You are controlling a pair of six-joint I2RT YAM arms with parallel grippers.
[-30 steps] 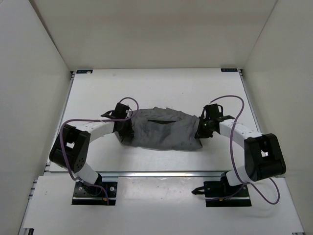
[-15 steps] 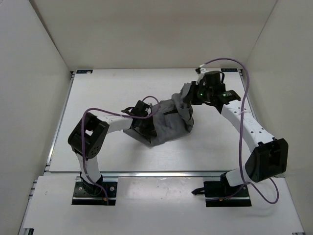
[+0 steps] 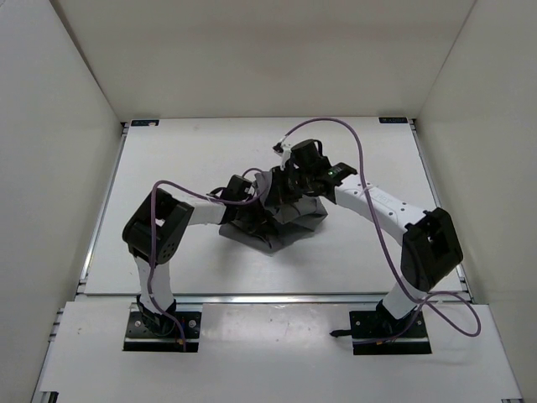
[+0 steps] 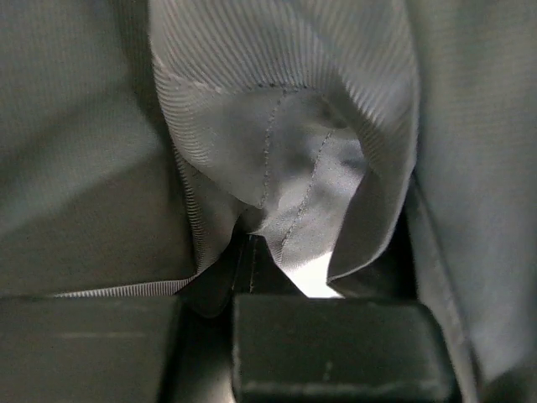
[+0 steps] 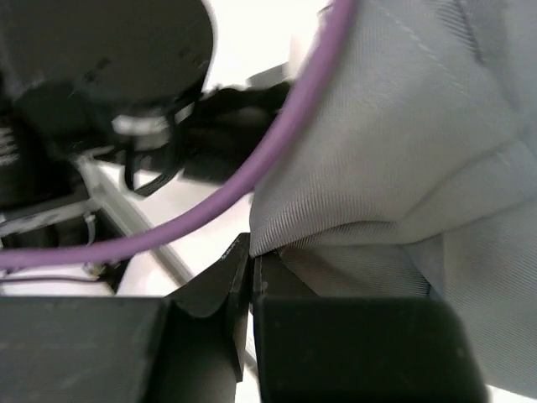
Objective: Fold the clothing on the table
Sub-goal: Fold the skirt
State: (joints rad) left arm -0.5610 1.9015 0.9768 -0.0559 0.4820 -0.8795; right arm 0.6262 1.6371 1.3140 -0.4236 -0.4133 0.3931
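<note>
My left gripper (image 3: pixel 250 204) is pinched fully together on a fold of the clothing (image 3: pixel 284 222). Through my left wrist camera the two dark fingers meet with no gap. A seamed edge of the grey fabric is caught between them and billows up over the tips, filling nearly the whole view.

My right gripper (image 3: pixel 292 181) is closed just as tight on another fold. Its wrist camera shows the finger (image 5: pixel 210 290) faces pressed flat together, with a thick roll of cloth rising from the pinch toward 2 o'clock. A purple cable (image 5: pixel 277 143) runs across that view in front of the fabric (the dark blurred mass at 10 o'clock there looks like part of my other arm, though I cannot tell for sure).

From above, the clothing is a crumpled dark grey heap near the middle of the white table (image 3: pixel 168 159). It is gathered in on itself rather than spread flat. My left grip sits at about 7 o'clock on the heap and my right at about 12 o'clock, the two wrists close together. The loose lower part of the garment lies on the table toward 5 and 6 o'clock.
</note>
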